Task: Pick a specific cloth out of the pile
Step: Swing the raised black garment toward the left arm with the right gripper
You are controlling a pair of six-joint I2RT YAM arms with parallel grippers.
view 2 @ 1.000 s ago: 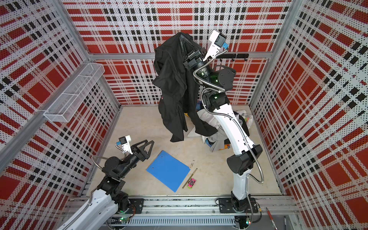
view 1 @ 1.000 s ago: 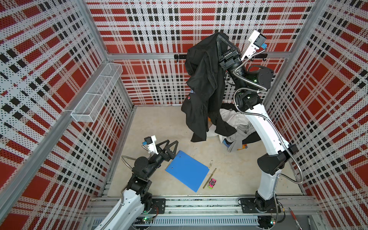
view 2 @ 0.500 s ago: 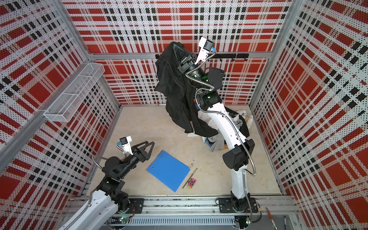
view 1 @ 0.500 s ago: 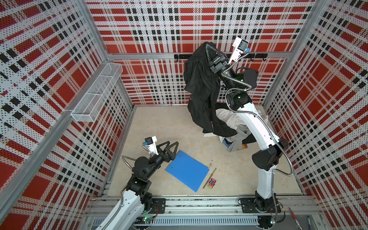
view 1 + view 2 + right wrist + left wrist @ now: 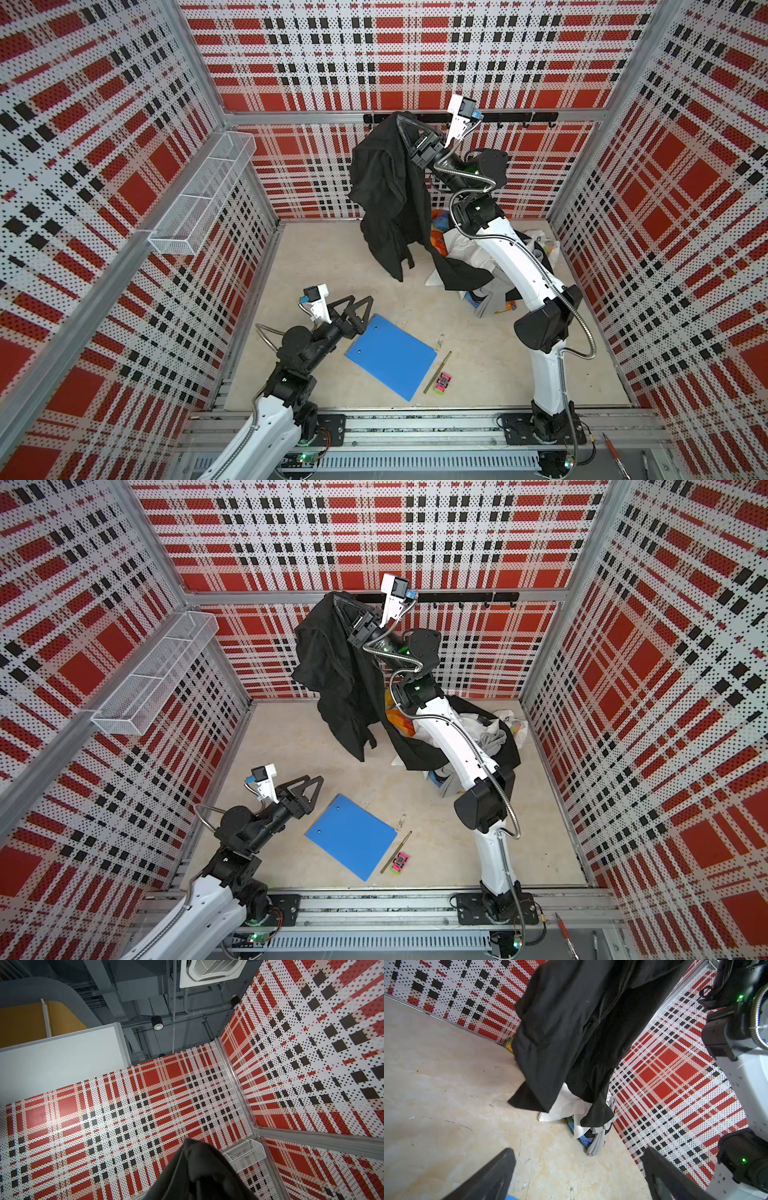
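Low at the left, the left fingers (image 5: 496, 1174) stand wide apart and empty above the tabletop (image 5: 316, 257), beside the blue folder (image 5: 390, 361). Further right, the right fingers (image 5: 417, 131) are clamped on the black cloth (image 5: 386, 199), held high; its tail seems to reach the pile (image 5: 461, 249). This looks like the lift-out step. The next move should carry the cloth clear of the pile, freeing the hem.

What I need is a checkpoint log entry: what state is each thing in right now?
Large plain black cloth: lifted, hanging from the right end effector.
Right end effector: shut on the cloth, raised high.
Left end effector: open, empty, low.
Pile of mixed garments: heaped on the floor.
Flat blue folder: closed, lying flat.
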